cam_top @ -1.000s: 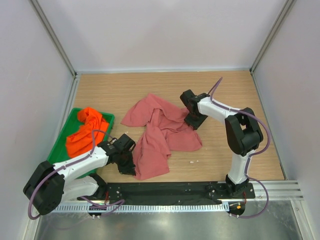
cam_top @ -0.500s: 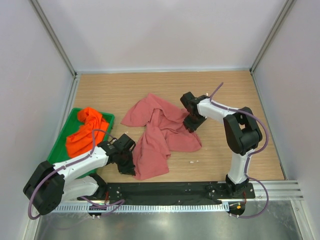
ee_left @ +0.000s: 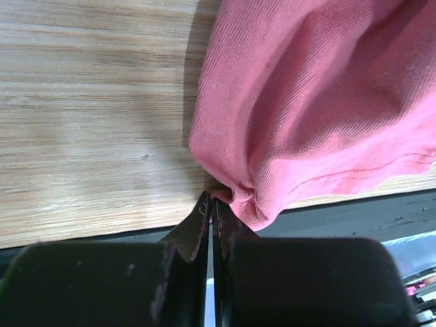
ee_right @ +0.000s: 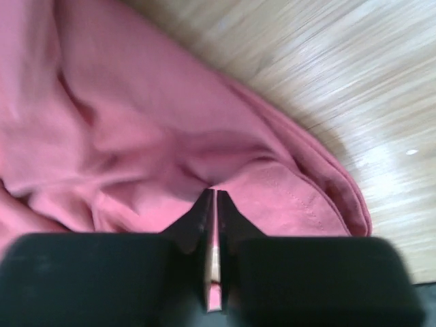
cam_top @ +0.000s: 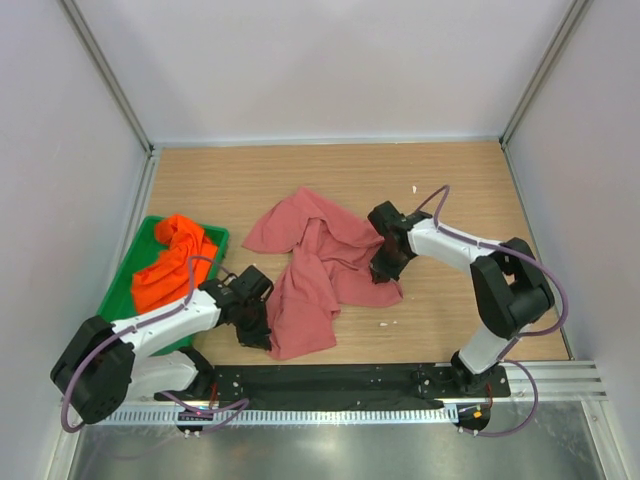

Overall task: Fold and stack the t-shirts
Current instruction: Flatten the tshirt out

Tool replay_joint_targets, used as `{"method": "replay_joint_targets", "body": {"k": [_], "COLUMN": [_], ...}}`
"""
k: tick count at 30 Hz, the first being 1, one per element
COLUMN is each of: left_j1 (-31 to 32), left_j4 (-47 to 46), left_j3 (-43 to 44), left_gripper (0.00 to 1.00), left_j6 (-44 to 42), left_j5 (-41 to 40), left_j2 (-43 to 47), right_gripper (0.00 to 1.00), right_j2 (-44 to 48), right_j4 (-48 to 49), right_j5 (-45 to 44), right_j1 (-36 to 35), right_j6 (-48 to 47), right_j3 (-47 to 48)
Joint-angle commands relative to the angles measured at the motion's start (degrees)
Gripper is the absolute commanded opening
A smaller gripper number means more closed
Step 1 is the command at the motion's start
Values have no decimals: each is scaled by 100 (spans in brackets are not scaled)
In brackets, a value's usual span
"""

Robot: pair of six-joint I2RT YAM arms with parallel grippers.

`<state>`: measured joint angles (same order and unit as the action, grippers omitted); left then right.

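In the top external view, locate the pink t-shirt [cam_top: 315,270] lying crumpled and unfolded near the centre of the table [cam_top: 450,190]. Find the orange t-shirt [cam_top: 165,270] at 9 o'clock from it, heaped inside the green tray [cam_top: 118,292] and well apart from the pink one. Note that the left gripper [cam_top: 258,330] sits at the 7 o'clock corner of the pink t-shirt, touching its hem, and that the right gripper [cam_top: 383,270] sits on the 3 o'clock edge of the same garment. In the left wrist view, confirm that the left gripper [ee_left: 210,204] has its jaws pressed together, clenched on a small gathered fold at the edge of the pink t-shirt [ee_left: 313,109]. The cloth billows from the fingertips toward 1 o'clock, while bare table [ee_left: 88,122] fills the frame toward 10 o'clock. In the right wrist view, confirm that the right gripper [ee_right: 212,197] has its jaws drawn almost together, with a thin sliver of pink cloth visible between them. The pink t-shirt [ee_right: 122,122] spreads from 9 o'clock round to 3 o'clock, and the table [ee_right: 327,61] shows at 2 o'clock.
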<state>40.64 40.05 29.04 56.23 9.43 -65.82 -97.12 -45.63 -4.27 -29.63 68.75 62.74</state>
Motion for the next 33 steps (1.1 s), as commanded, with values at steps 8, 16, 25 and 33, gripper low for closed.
{"method": "replay_joint_targets", "body": {"k": [8,16,25,33], "left_j1": [14,5,5,5], "left_j4": [-41,-33,-129,-50], "left_j3": [427,498,401,401], "left_gripper": [0,0,0,0], "left_j6": [-209,-191,-112,-156], "left_j5": [-47,-29,59,41], "left_j2": [-291,-300,-273,-203], "right_gripper": [25,44,40,52], "right_j2": [931,932,-140,-457], "right_j4": [597,1512,1758,1908], "right_j5": [208,899,1665,2123], "right_j1": [-8,184,317,449], "right_j6": [-2505,-4852,-6681,-7244], "right_j3": [-465,-148,520,573]}}
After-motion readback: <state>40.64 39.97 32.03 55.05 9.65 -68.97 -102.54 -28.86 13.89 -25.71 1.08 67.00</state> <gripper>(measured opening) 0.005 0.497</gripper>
